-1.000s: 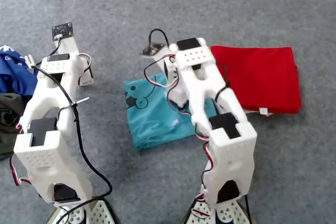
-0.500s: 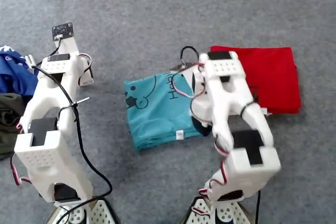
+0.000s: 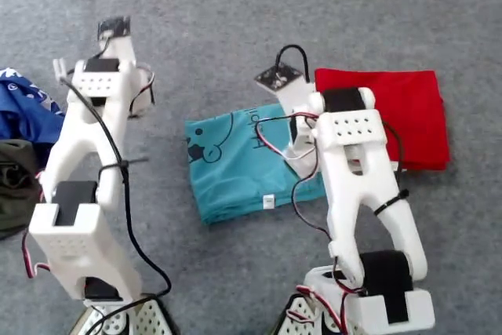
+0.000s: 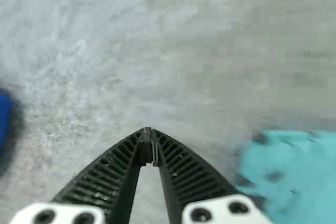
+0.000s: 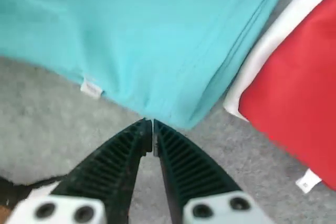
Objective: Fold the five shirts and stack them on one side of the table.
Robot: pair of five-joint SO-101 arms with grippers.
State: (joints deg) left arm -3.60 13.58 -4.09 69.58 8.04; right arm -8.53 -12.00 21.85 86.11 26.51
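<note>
- Closed tip to tip and holding nothing, the right gripper (image 5: 152, 131) sits at the edge of the folded teal shirt (image 5: 147, 35) that faces the arm bases, over the grey table cover (image 5: 42, 119).
- My left gripper (image 4: 147, 148) is pinched together as well, empty, above bare grey cover. A corner of the teal shirt shows off to one side.
- On the high view I see the teal shirt lying flat mid-table between the two arms, with the right arm (image 3: 353, 154) stretched over its right-hand edge.
- The red shirt (image 3: 408, 115) lies folded just beside the teal one, on the right side of the table. A white strip of cloth (image 5: 273, 40) runs along its edge, touching the teal fabric.
- The blue shirt (image 3: 23, 111) and a dark olive shirt (image 3: 14, 182) lie crumpled at the table's left edge, beside the left arm (image 3: 86, 131).
</note>
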